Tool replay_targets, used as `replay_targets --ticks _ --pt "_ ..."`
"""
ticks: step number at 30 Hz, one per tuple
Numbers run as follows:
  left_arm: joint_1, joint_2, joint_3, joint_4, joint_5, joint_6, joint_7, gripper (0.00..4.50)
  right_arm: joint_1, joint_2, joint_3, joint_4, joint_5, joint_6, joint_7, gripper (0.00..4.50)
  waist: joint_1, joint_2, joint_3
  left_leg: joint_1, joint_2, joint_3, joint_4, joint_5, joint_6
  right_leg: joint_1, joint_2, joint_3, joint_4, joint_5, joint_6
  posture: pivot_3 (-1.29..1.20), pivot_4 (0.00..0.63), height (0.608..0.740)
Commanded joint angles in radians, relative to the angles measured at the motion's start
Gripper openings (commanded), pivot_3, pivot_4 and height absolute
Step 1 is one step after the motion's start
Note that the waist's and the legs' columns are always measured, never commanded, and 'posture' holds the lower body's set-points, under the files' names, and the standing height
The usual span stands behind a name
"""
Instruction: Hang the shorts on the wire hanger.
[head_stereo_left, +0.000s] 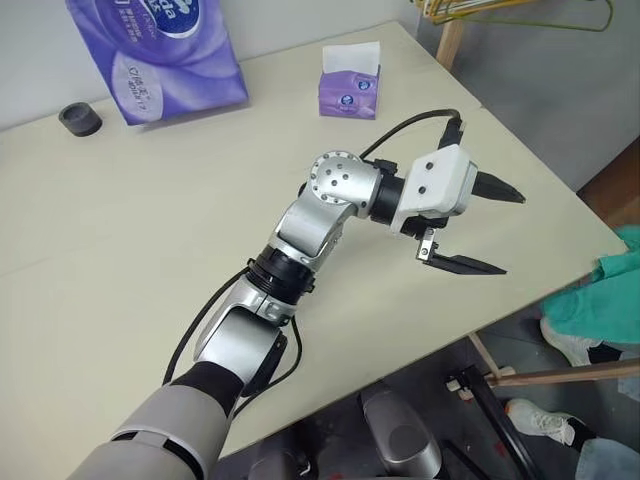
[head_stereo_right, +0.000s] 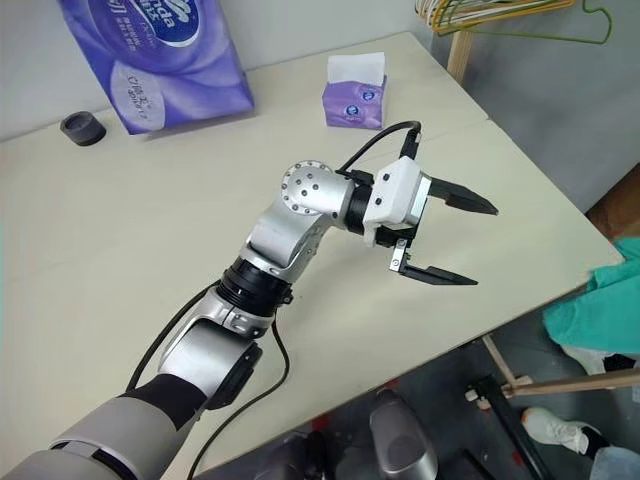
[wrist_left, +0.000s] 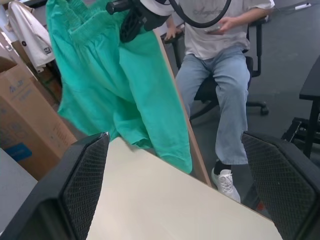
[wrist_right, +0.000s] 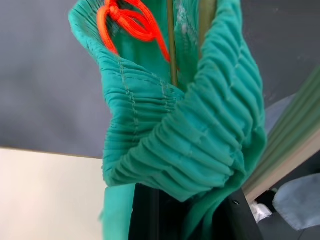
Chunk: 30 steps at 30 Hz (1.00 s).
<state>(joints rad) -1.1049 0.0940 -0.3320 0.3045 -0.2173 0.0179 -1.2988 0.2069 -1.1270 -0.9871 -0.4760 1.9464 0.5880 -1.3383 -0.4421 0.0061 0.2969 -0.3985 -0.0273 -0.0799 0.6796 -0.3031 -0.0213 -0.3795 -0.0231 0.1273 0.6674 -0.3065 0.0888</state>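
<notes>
The teal-green shorts (wrist_left: 107, 85) hang beyond the table's right edge, also seen as a green bunch (head_stereo_left: 612, 295). My right gripper (wrist_right: 187, 202) is shut on the gathered waistband just below the orange drawstring (wrist_right: 132, 22). A thin olive wire (wrist_right: 172, 45), apparently the wire hanger, runs up through the waistband opening. My left gripper (head_stereo_left: 507, 233) hovers over the cream table (head_stereo_left: 130, 250) near its right edge, pointing toward the shorts. It is open and holds nothing, with its fingers (wrist_left: 87, 175) a short way from the cloth.
A purple tissue pack (head_stereo_left: 160, 55), a small tissue box (head_stereo_left: 350, 85) and a black cup (head_stereo_left: 80, 118) stand at the table's back. Bunched wire hangers (head_stereo_left: 510, 12) hang at the far right corner. A person (wrist_left: 220, 65) sits past the shorts beside a sloping wooden bar (wrist_left: 175, 95).
</notes>
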Motion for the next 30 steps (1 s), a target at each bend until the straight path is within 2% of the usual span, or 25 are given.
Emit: replay_targets --ticks 1,4,12,21,30 --pt "-0.027 -0.001 0.001 -0.039 0.001 -0.014 0.001 4.44 -0.023 0.045 0.012 -0.012 0.019 -0.05 -0.03 0.0 0.0 0.0 -0.006 0.0 0.0 0.0 0.0 0.0 0.0 0.0 0.0 0.0 0.001 0.0 0.0 -0.53 0.208 0.74" --pt "-0.03 0.003 0.003 -0.032 0.005 -0.02 0.003 4.44 -0.055 0.063 0.019 0.014 0.024 -0.048 -0.031 0.0 0.001 0.006 -0.012 0.001 0.0 0.0 0.0 0.0 0.0 0.0 0.0 0.001 0.004 0.0 0.0 -0.53 0.206 0.74" --pt "-0.033 -0.008 0.005 -0.037 0.001 -0.014 0.017 4.44 -0.063 0.089 0.001 0.054 0.026 0.058 0.021 0.0 0.001 0.005 -0.019 0.006 -0.001 0.003 0.001 0.004 0.005 0.0 0.002 0.004 0.011 0.0 0.001 -0.52 0.208 0.74" --pt "-0.026 -0.02 -0.004 -0.056 -0.022 0.01 -0.016 4.44 -0.028 0.024 -0.112 0.226 0.026 0.274 0.184 0.0 0.001 0.004 -0.02 0.007 -0.001 0.007 0.0 0.004 0.005 0.0 0.002 0.01 0.01 0.0 0.002 -0.53 0.216 0.74" --pt "-0.028 -0.035 -0.001 -0.063 -0.024 0.022 -0.006 4.44 -0.018 0.107 -0.088 0.173 0.026 0.291 0.193 0.0 0.0 -0.003 -0.024 0.008 0.0 0.009 0.0 0.004 0.005 0.0 0.003 0.012 0.01 0.0 0.004 -0.52 0.218 0.74"
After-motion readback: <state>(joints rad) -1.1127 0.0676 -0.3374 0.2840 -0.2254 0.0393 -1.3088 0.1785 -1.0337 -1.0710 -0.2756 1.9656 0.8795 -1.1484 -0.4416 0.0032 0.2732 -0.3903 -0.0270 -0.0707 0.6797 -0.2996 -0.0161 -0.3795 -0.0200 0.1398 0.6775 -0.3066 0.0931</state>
